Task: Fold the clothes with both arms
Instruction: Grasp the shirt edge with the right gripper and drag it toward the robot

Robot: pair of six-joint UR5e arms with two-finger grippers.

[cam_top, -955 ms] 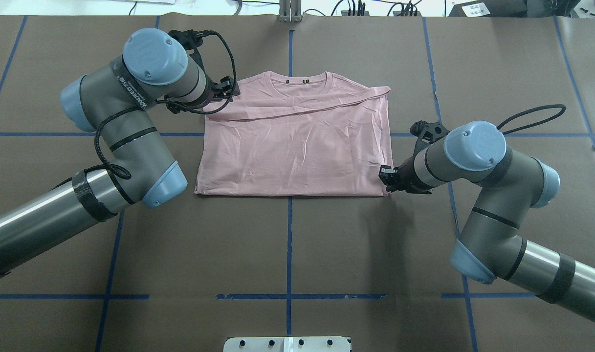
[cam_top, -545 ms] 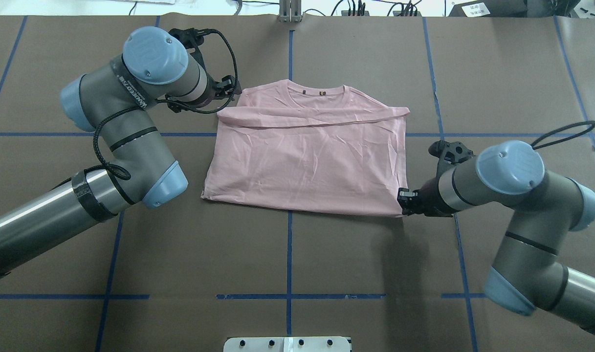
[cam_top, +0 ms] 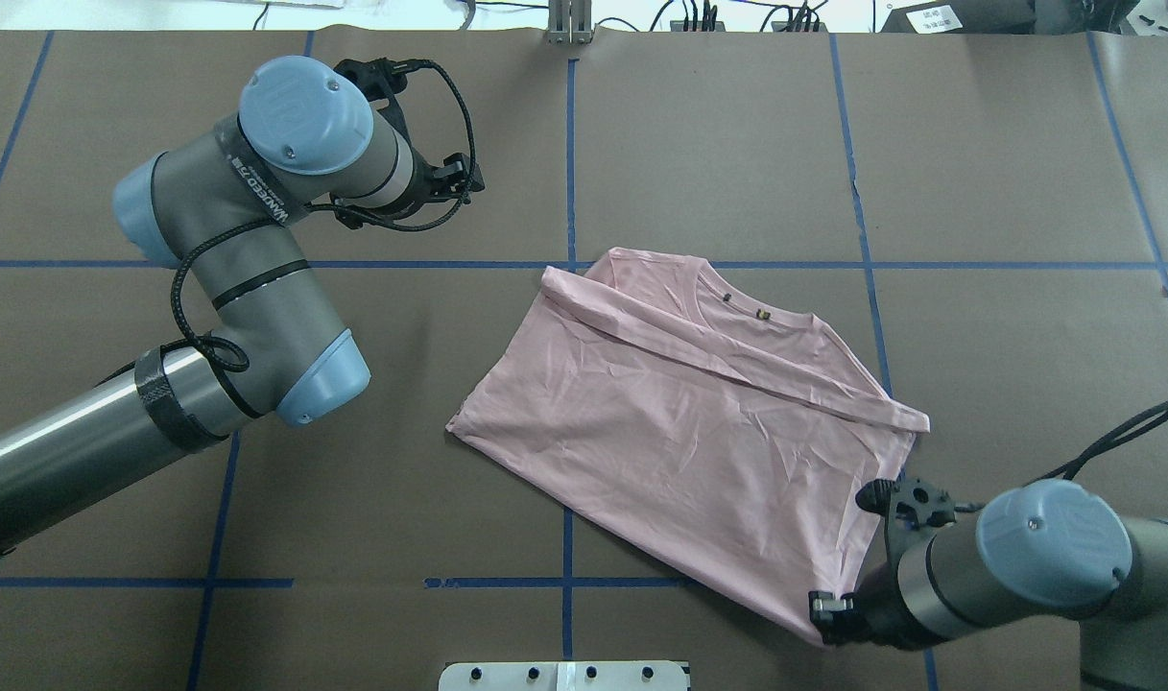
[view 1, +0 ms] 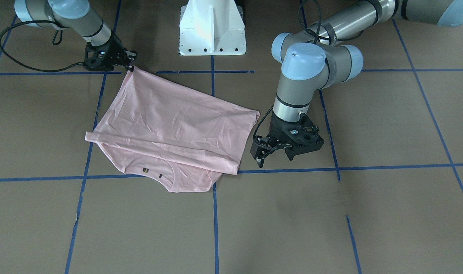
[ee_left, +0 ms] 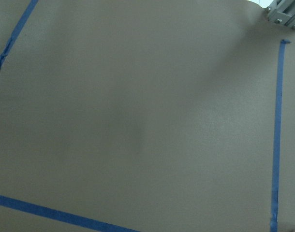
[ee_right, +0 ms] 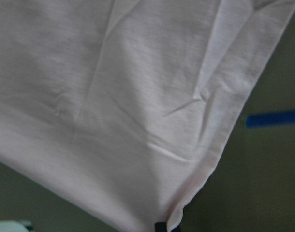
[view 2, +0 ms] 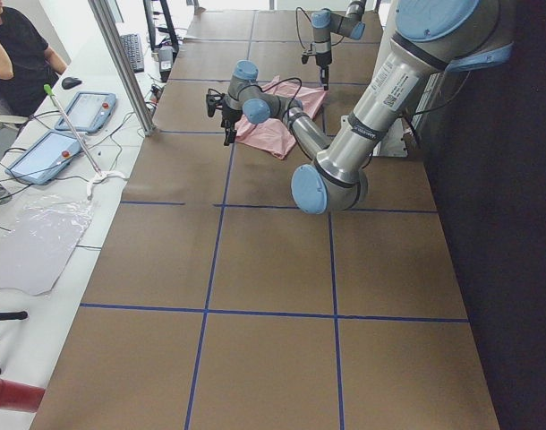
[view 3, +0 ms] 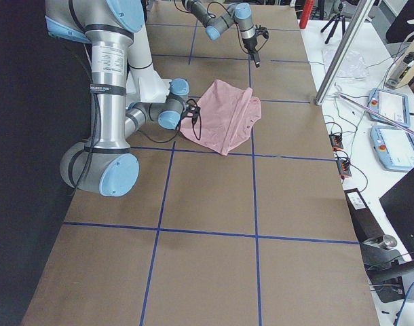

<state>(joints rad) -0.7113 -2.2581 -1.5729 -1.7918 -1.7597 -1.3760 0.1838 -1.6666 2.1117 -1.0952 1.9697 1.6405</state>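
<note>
On the brown table (cam_top: 353,499), right of the middle in the overhead view, the pink T-shirt (cam_top: 679,422) lies plain side up and skewed against the blue tape lines (cam_top: 564,173). The collar points at the far side and the hem corner sits close to the robot. No print is showing.

Progress looks like roughly halfway. The sides look tucked in, so the body reads as a rough rectangle, and one long folded band (cam_top: 737,360) runs slantwise just below the neckline. What seems left is squaring the shirt up and folding it over on itself, plus smoothing, since the cloth is pretty wrinkly.

The right gripper (view 1: 131,64) is pinched onto the hem corner nearest the base, and its wrist view shows that corner caught right at the fingertip. The left gripper (cam_top: 464,179) hangs over bare table, well apart from the shirt. It's spread wide open; its wrist camera sees only paper and tape.

Head count:
- one T-shirt
- two arms
- two grippers, only one touching fabric
- one white pedestal (view 1: 212,26)
- one person (view 2: 13,54) at the edge of the left side view
</note>
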